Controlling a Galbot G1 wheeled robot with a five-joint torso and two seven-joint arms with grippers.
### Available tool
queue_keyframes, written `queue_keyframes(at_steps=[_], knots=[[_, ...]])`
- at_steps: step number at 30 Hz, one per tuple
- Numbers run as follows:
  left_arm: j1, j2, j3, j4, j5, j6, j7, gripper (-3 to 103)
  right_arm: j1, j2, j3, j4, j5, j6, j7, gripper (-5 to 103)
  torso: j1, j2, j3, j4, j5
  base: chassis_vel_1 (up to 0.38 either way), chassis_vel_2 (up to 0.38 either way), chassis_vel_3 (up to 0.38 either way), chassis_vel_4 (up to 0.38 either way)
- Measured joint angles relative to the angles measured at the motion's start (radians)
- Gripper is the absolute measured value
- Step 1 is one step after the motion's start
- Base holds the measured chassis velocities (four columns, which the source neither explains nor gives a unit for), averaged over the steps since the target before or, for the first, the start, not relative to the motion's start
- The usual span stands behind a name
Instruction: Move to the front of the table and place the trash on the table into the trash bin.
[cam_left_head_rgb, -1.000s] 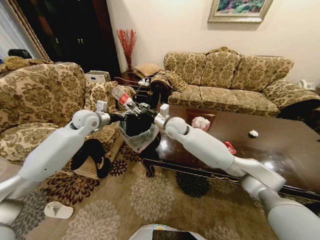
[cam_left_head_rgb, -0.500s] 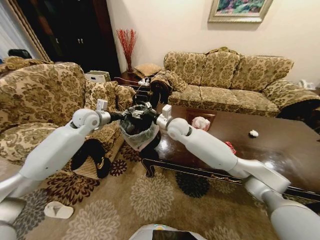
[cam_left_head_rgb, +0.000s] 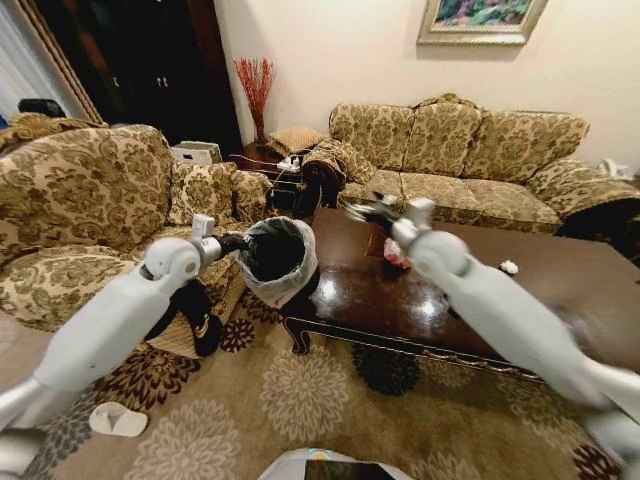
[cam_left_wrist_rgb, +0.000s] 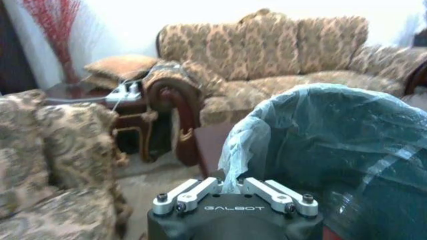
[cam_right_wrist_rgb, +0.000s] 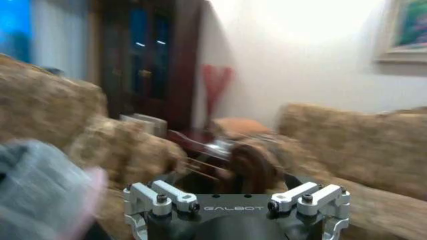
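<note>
**Bin held at the tabletop's corner while the right hand went for more trash**

The left hand (cam_left_head_rgb: 228, 242), left of centre in the head view, was pinched shut on the grey-white liner at the rim of the trash bin (cam_left_head_rgb: 277, 258); the left wrist view showed the liner (cam_left_wrist_rgb: 320, 145) bunched between its fingers. It held the bin in the air, mouth tipped toward the camera, just off the near left corner of the tabletop (cam_left_head_rgb: 470, 300).

The right hand (cam_left_head_rgb: 372, 211) was above the tabletop's left part, close to the white-and-red bag bundle (cam_left_head_rgb: 396, 253). In the right wrist view its fingers (cam_right_wrist_rgb: 155, 196) stood spread wide with nothing between them.

Judged from this, the step in hand was reaching for the next piece of trash. To do it well, the left hand should keep the bin steady and its mouth open, since a thin liner could slip or fold shut. The right hand should come down on the bundle from above and close on the bulk of it, not a loose flap.

The small white paper wad (cam_left_head_rgb: 509, 267) lay farther right on the tabletop, well apart from the bundle. The sofa (cam_left_head_rgb: 470, 160) lined the far edge and an armchair (cam_left_head_rgb: 90, 200) stood at the left, so the free room was over the tabletop and above the carpet (cam_left_head_rgb: 300, 400) in the lower frame.
</note>
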Motion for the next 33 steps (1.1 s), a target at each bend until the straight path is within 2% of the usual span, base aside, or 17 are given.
queue_keyframes(at_steps=[2, 3, 5, 6, 7, 8, 11, 13, 14, 17, 21, 23, 28, 33], knots=[[0.019, -0.005, -0.008, -0.010, 0.005, -0.011, -0.002, 3, -0.058, -0.016, 0.036, 0.017, -0.019, 0.005, 0.000, 100, 0.000, 0.000, 0.000, -0.0003, -0.0006, 0.000, 0.000, 0.000, 0.000], [0.063, -0.010, -0.036, -0.037, 0.024, -0.027, -0.009, 3, -0.180, -0.034, 0.103, 0.047, -0.060, 0.017, 0.012, 100, 0.000, 0.000, 0.000, -0.0005, 0.0001, 0.000, 0.000, 0.000, 0.000], [0.086, -0.010, -0.054, -0.048, 0.032, -0.030, -0.013, 3, -0.211, -0.034, 0.116, 0.054, -0.069, 0.020, 0.022, 100, 0.000, 0.000, 0.000, -0.0004, 0.0003, 0.000, 0.000, 0.000, 0.000], [0.132, -0.009, -0.096, -0.072, 0.042, -0.032, -0.020, 3, -0.249, -0.025, 0.123, 0.058, -0.078, 0.023, 0.039, 100, 0.000, 0.000, 0.000, -0.0002, 0.0000, 0.000, 0.000, 0.000, 0.000], [0.194, -0.008, -0.151, -0.104, 0.049, -0.033, -0.035, 3, -0.284, -0.003, 0.125, 0.059, -0.086, 0.023, 0.054, 100, 0.000, 0.000, 0.000, 0.0019, 0.0014, 0.000, 0.000, 0.000, 0.000], [0.216, -0.012, -0.166, -0.116, 0.051, -0.033, -0.046, 3, -0.295, 0.009, 0.136, 0.064, -0.097, 0.024, 0.070, 100, 0.000, 0.000, 0.000, 0.0033, 0.0007, 0.000, 0.000, 0.000, 0.000], [0.231, -0.017, -0.176, -0.126, 0.051, -0.032, -0.063, 3, -0.316, 0.028, 0.159, 0.072, -0.108, 0.027, 0.103, 100, 0.000, 0.000, 0.000, 0.0028, -0.0010, 0.000, 0.000, 0.000, 0.000], [0.231, -0.018, -0.177, -0.129, 0.051, -0.032, -0.066, 3, -0.327, 0.032, 0.175, 0.074, -0.110, 0.027, 0.108, 100, 0.000, 0.000, 0.000, 0.0024, -0.0007, 0.000, 0.000, 0.000, 0.000], [0.230, -0.018, -0.177, -0.133, 0.051, -0.031, -0.070, 3, -0.354, 0.038, 0.220, 0.077, -0.116, 0.027, 0.111, 100, 0.000, 0.000, 0.000, 0.0018, 0.0000, 0.000, 0.000, 0.000, 0.000], [0.222, -0.015, -0.167, -0.140, 0.049, -0.028, -0.071, 3, -0.427, 0.039, 0.352, 0.079, -0.124, 0.028, 0.085, 100, 0.000, 0.000, 0.000, 0.0011, -0.0001, -0.047, -0.037, -0.024, -0.030], [0.219, -0.015, -0.164, -0.142, 0.049, -0.028, -0.070, 3, -0.479, 0.038, 0.426, 0.080, -0.127, 0.033, 0.060, 100, 0.000, 0.000, 0.000, 0.0009, 0.0000, -0.087, -0.064, -0.055, -0.056], [0.221, -0.013, -0.163, -0.143, 0.049, -0.027, -0.071, 3, -0.551, 0.042, 0.501, 0.078, -0.140, 0.056, 0.024, 100, 0.000, 0.000, 0.000, 0.0013, -0.0002, -0.072, -0.058, -0.066, -0.068], [0.226, -0.010, -0.163, -0.143, 0.050, -0.027, -0.073, 3, -0.636, 0.068, 0.575, 0.076, -0.165, 0.101, -0.017, 100, 0.000, 0.000, 0.000, 0.0013, 0.0000, -0.092, -0.082, -0.087, -0.086], [0.230, -0.014, -0.163, -0.140, 0.051, -0.027, -0.077, 3, -0.672, 0.091, 0.617, 0.077, -0.177, 0.108, -0.035, 100, 0.000, 0.000, 0.000, 0.0014, -0.0002, -0.106, -0.103, -0.109, -0.114]])
